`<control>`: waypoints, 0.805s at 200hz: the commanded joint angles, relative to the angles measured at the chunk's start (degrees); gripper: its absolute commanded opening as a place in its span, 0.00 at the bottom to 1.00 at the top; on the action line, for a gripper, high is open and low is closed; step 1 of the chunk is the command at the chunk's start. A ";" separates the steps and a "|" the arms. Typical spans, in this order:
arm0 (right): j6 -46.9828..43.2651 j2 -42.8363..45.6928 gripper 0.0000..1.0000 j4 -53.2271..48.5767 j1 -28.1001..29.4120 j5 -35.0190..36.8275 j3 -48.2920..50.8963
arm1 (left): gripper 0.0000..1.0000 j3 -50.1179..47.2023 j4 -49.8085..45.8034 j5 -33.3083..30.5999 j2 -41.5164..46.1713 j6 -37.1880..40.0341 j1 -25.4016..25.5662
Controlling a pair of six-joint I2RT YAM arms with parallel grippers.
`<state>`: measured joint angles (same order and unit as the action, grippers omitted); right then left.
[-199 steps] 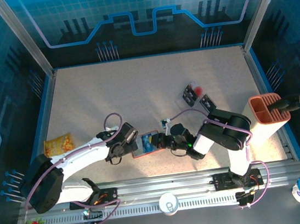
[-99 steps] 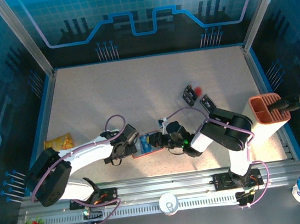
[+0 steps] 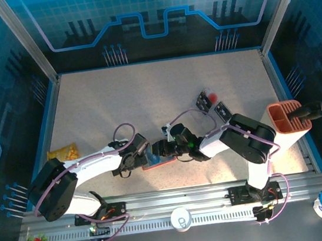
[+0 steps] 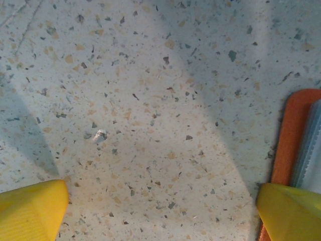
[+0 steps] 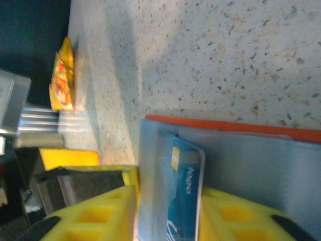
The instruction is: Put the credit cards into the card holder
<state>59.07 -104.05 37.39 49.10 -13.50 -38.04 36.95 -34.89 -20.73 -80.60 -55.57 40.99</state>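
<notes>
The card holder (image 3: 159, 163) lay open and flat on the speckled surface (image 3: 146, 98) near its front edge, caught between the two arms that met over it. The left gripper (image 4: 160, 211) hovered low with its jaws spread wide. One yellow fingertip (image 4: 290, 213) sat at the holder's orange rim and the other stood over bare surface, apparently placed to keep the wallet from sliding. From the other side the right gripper (image 5: 168, 221) reached in with its jaws partly apart on either side of a blue card (image 5: 185, 193), which sat in the holder's grey inner pocket. Whether they pinched the card could not be made out. The card looked most of the way into its slot, which suggested the insertion was nearly complete. A loose card (image 3: 204, 99) and a second loose card (image 3: 223, 110) waited farther back on the right arm's side, within its likely reach. A yellow snack packet (image 3: 63, 152) lay well apart to the left, taking no part in the work.
</notes>
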 commanded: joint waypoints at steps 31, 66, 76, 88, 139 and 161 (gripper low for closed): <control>-13.21 6.54 0.32 -27.79 -1.20 0.40 -7.42 | 0.99 -2.12 2.71 1.34 -2.41 0.22 -0.38; -16.12 4.38 0.13 -32.16 -0.88 0.77 -11.51 | 0.99 -2.61 4.20 1.62 -2.99 0.24 -0.46; -16.35 3.80 0.12 -32.64 -0.86 1.12 -11.96 | 0.99 -2.41 4.23 1.68 -3.32 0.53 -0.41; -16.40 3.42 0.11 -32.38 -0.85 1.40 -11.93 | 0.99 -2.47 4.35 1.72 -3.51 0.72 -0.46; -15.70 0.38 0.05 -31.54 -0.41 1.38 -12.01 | 0.99 -2.69 5.59 1.98 -4.20 1.19 -0.64; -15.39 -0.88 0.04 -31.41 0.28 1.07 -12.04 | 0.99 -2.67 6.22 2.16 -4.69 1.23 -0.61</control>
<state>44.29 -102.61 7.64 48.34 -11.38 -49.25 36.58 -32.18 -20.71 -81.32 -55.40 40.93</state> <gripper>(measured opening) 0.064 0.992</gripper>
